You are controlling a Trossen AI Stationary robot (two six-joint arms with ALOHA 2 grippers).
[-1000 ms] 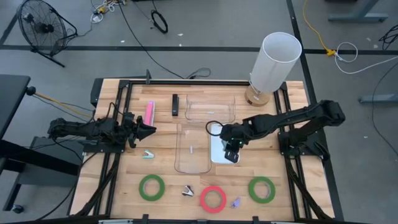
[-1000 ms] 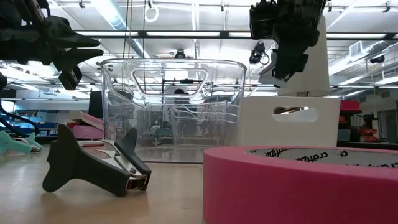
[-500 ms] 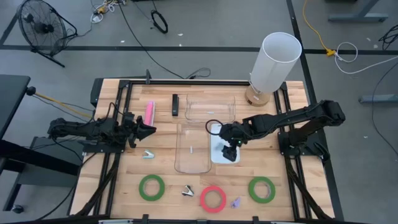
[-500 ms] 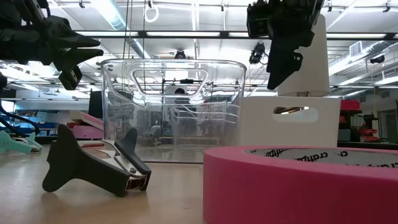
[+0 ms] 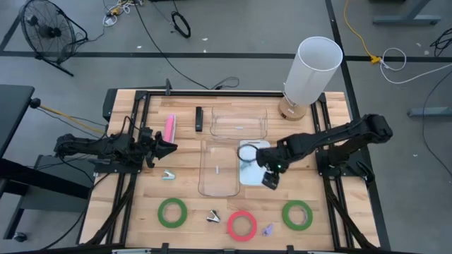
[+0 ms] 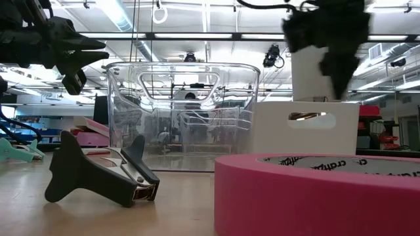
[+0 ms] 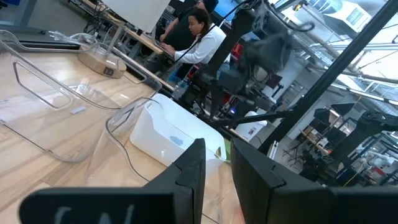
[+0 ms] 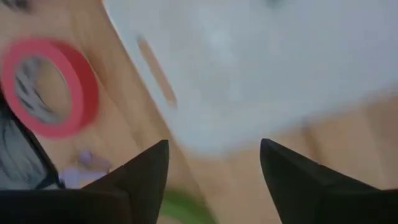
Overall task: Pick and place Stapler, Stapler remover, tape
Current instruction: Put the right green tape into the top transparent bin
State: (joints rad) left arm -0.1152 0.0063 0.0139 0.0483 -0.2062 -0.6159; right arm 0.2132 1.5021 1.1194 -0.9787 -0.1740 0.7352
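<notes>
Blur hides most of the right wrist view, but the right gripper [image 5: 270,179] shows spread, empty fingers above the white bin [image 5: 252,169] near the table's [image 5: 321,226] middle; the left gripper [image 5: 167,147], fingers nearly together and empty, waits near the left edge. Red-pink tape [image 5: 241,225] lies at the front edge between two green tapes [image 5: 172,212]; writing inside its core is unreadable.

I see a tall white cylinder [image 5: 311,69] upper right of the worktop [image 5: 187,197], clear bins [image 5: 219,168] at centre, a fan [image 5: 44,29] upper left.
</notes>
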